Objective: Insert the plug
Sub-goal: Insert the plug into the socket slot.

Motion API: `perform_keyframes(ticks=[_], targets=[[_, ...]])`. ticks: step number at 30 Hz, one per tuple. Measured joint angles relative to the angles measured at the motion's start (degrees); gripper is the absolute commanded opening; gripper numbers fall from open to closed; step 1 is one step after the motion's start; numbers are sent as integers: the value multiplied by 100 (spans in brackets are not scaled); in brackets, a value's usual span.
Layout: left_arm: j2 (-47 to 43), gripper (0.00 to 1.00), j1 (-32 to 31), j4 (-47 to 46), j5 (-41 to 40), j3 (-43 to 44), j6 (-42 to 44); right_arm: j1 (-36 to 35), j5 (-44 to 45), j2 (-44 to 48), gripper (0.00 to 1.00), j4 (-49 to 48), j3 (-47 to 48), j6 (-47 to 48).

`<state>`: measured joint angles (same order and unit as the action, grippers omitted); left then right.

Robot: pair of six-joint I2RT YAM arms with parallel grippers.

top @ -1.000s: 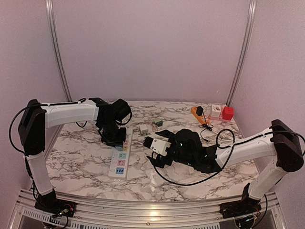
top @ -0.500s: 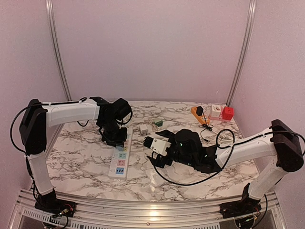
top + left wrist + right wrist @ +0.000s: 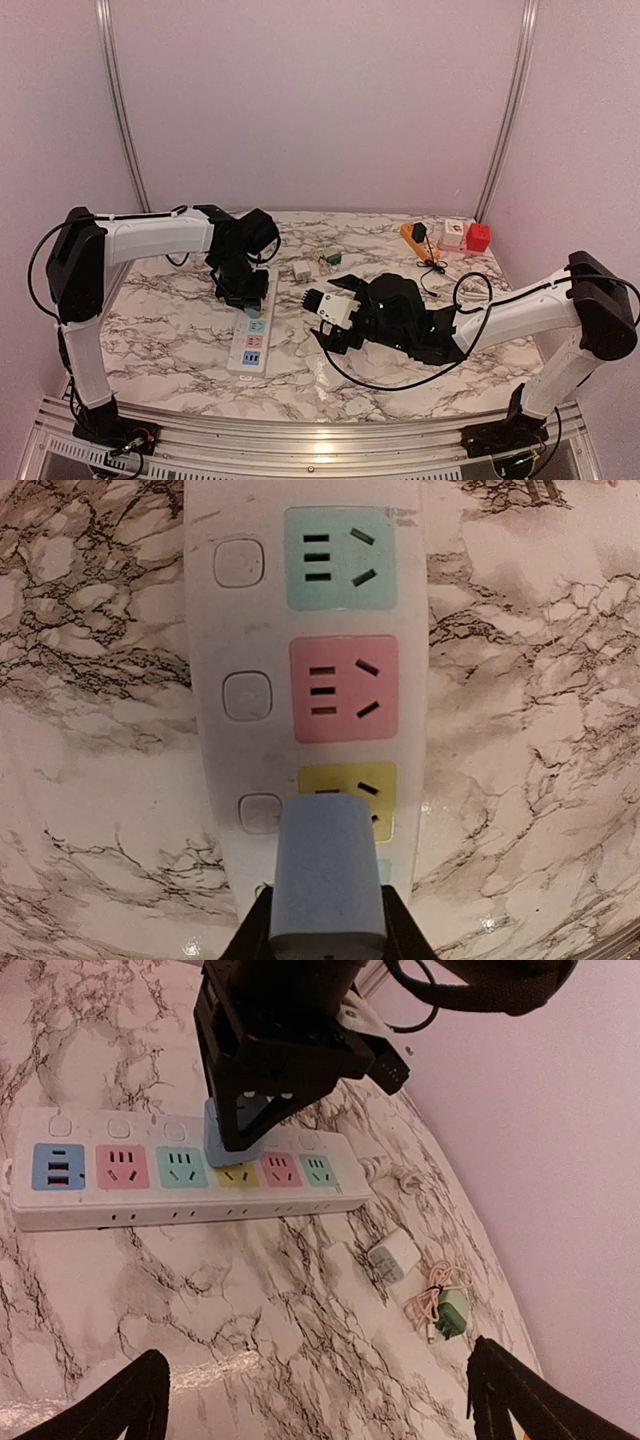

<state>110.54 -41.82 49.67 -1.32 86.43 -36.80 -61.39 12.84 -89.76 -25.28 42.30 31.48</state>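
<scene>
A white power strip point(image 3: 205, 630) with coloured sockets lies on the marble table, also seen in the top view point(image 3: 253, 335) and the right wrist view point(image 3: 180, 1205). My left gripper point(image 3: 328, 935) is shut on a light blue plug point(image 3: 328, 870). The plug hangs over the strip and covers the near left part of the yellow socket point(image 3: 375, 785). Its prongs are hidden, and I cannot tell whether it touches the strip. In the right wrist view the plug point(image 3: 222, 1140) sits under the left gripper point(image 3: 240, 1125). My right gripper point(image 3: 320, 1395) stands open over bare table to the right of the strip point(image 3: 328, 312).
A white charger point(image 3: 395, 1258) and a green charger with a coiled cable point(image 3: 450, 1312) lie just beyond the strip. At the back right stand an orange object point(image 3: 415, 238), a white box point(image 3: 454, 233) and a red box point(image 3: 478, 237). A black cable point(image 3: 470, 290) loops by the right arm.
The left arm has shifted very slightly with the plug still held. The right arm has barely moved.
</scene>
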Motion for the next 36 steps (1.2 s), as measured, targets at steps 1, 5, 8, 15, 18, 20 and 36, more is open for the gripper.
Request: perform_keyframes(ticks=[1,5,8,15,18,20,36], targets=[[7,0,0,-4,-7,0,2,0,2,0,98,0,-2,2],[44,0,0,0,-20,20,42,0,13,0,99,0,-7,2],[74,0,11,24,-11,61,125,0,13,0,99,0,-7,2],[181,0,90,155,142,197,389,0,15,0,99,2,-15,0],[291,0,129,306,205,350,522,0,15,0,99,2,-15,-2],[387,0,146,442,225,481,623,0,13,0,99,2,-15,-4],[1386,0,229,1781,332,1891,603,-87,33,-15,99,-111,-83,-63]])
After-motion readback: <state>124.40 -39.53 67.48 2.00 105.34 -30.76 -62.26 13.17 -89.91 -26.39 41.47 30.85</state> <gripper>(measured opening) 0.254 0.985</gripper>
